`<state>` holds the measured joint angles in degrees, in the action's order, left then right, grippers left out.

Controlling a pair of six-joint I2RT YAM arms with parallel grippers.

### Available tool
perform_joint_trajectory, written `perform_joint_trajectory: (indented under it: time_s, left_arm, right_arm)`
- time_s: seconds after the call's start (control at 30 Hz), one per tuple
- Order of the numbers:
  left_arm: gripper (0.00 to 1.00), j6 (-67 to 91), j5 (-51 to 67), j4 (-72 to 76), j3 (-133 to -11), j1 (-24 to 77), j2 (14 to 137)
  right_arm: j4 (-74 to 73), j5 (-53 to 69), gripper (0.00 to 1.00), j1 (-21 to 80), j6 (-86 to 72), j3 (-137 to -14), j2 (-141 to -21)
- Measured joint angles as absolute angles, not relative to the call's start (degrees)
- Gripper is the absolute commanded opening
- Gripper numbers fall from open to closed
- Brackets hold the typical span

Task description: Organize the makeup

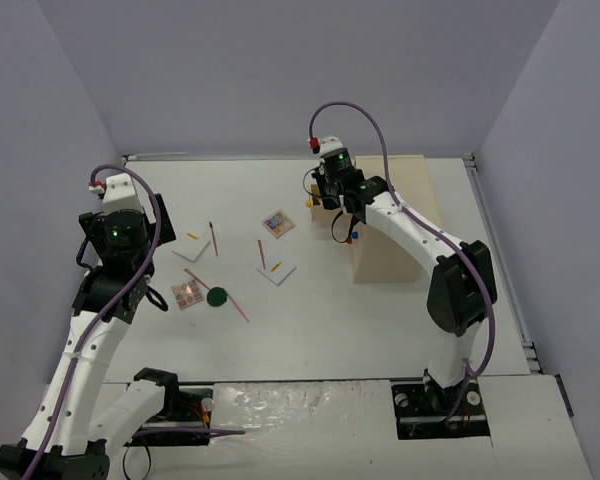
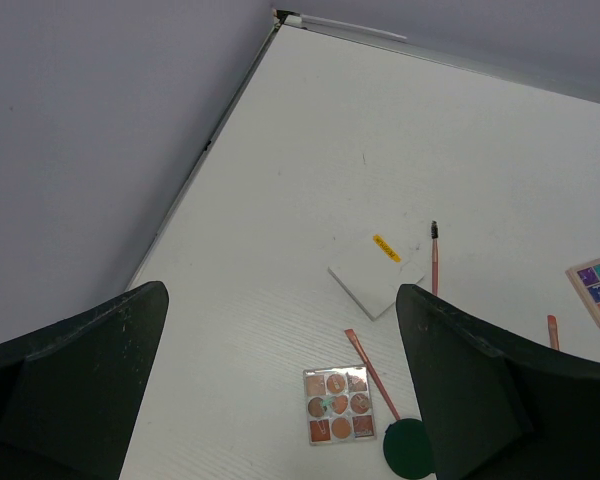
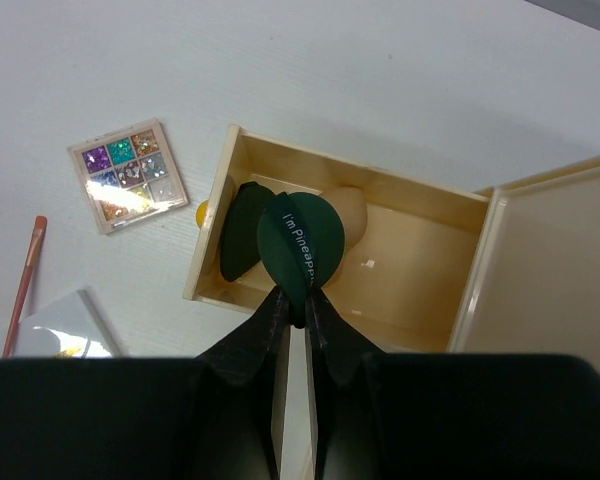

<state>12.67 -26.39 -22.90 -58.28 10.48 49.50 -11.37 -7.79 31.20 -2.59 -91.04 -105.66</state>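
Note:
My right gripper (image 3: 295,300) is shut on the edge of a dark green round disc (image 3: 302,245), held upright over the open wooden drawer (image 3: 420,270). A second green disc (image 3: 238,230) and a beige sponge (image 3: 348,210) lie in that drawer. In the top view the right gripper (image 1: 337,222) is at the box's left side. My left gripper (image 2: 282,295) is open and empty, above the table's left part (image 1: 158,222). Below it lie an orange palette (image 2: 338,404), a green disc (image 2: 408,448), a white card (image 2: 377,273) and pink pencils (image 2: 434,258).
The beige drawer box (image 1: 395,230) stands at the back right, with a yellow knob (image 3: 202,212) on the open drawer. A colourful palette (image 1: 277,223), another white card (image 1: 277,270) and pencils (image 1: 261,253) lie mid-table. Grey walls enclose the table on three sides.

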Motion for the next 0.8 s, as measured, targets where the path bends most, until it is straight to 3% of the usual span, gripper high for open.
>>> perform_joint_trajectory:
  time_s: [0.3, 0.8]
  left_arm:
    - [0.97, 12.67, -26.39, -22.92, -58.28, 10.48, 49.50]
    - [0.97, 12.67, -26.39, -22.90, -58.28, 10.48, 49.50]
  right_arm:
    - [-12.29, -6.84, 0.28, 31.20, -2.31, -91.46, -106.34]
    - [-12.74, -6.56, 0.42, 31.41, -1.54, -93.11, -106.78]
